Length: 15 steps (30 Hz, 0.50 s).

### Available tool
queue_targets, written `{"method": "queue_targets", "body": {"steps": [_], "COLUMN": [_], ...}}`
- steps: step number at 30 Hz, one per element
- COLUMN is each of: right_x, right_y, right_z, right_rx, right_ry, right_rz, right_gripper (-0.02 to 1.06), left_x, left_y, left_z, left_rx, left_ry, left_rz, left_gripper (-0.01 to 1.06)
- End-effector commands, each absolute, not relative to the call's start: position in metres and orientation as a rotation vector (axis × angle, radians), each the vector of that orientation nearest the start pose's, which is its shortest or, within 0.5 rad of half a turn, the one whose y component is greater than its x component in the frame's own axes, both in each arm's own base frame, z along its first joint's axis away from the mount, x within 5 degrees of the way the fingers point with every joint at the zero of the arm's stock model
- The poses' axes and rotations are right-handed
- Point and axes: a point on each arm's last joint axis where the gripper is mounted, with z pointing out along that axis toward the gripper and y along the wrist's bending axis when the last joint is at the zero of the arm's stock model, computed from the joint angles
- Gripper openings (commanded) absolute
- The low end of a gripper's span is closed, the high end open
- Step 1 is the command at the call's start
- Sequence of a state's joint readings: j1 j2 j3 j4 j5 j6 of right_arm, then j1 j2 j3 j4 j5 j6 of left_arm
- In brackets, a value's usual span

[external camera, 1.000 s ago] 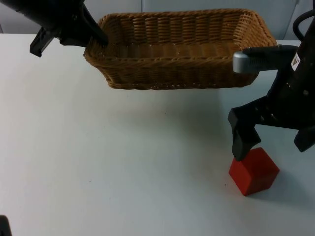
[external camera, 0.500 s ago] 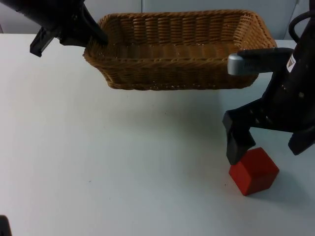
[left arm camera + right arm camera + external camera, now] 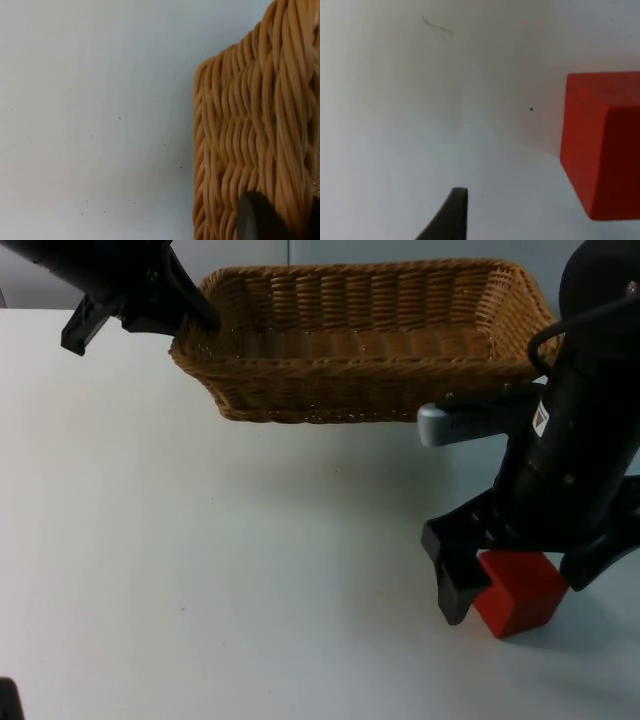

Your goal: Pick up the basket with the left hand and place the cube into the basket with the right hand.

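A long, rectangular woven wicker basket [image 3: 365,340], tan-brown and empty, sat across the upper middle of the top view, its open side up. A small red cube [image 3: 520,592] rested on the white surface at the lower right, well apart from the basket.

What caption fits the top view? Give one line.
Left gripper holds the wicker basket aloft; right gripper straddles the red cube.

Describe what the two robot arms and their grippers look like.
Both arms are matte black. The right arm carries a grey cylindrical part and a small white label with an orange mark; its right gripper has broad, angular black jaws. The left gripper tapers to dark, wedge-shaped jaws.
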<state>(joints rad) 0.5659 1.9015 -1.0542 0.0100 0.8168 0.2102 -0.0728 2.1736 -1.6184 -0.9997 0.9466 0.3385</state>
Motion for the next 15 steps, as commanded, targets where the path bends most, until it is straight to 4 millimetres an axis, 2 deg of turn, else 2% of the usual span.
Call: {"method": "queue_targets", "body": {"steps": [1,9,15], "right_x": [0.2737,0.2775,0.2773], "right_y": [0.1767,0.1705,0.1693], "right_z": [0.1219,0.1221,0.1221], "right_rx": [-0.538,-0.512,-0.520], "right_ry": [3.106,3.079,3.082], "right_rz": [0.014,-0.102,-0.122], "right_gripper": [1.05,1.05,1.05], "left_x": [0.4506,0.4564,0.4584], "left_y": [-0.0970,-0.0939,-0.0927], "left_z": [0.1948,0.1944,0.1943], "left_rx": [-0.211,-0.252,-0.265], "left_ry": [2.599,2.555,2.541], "left_rz": [-1.210,-1.152,-1.129], "left_gripper": [0.00,0.00,0.00]}}
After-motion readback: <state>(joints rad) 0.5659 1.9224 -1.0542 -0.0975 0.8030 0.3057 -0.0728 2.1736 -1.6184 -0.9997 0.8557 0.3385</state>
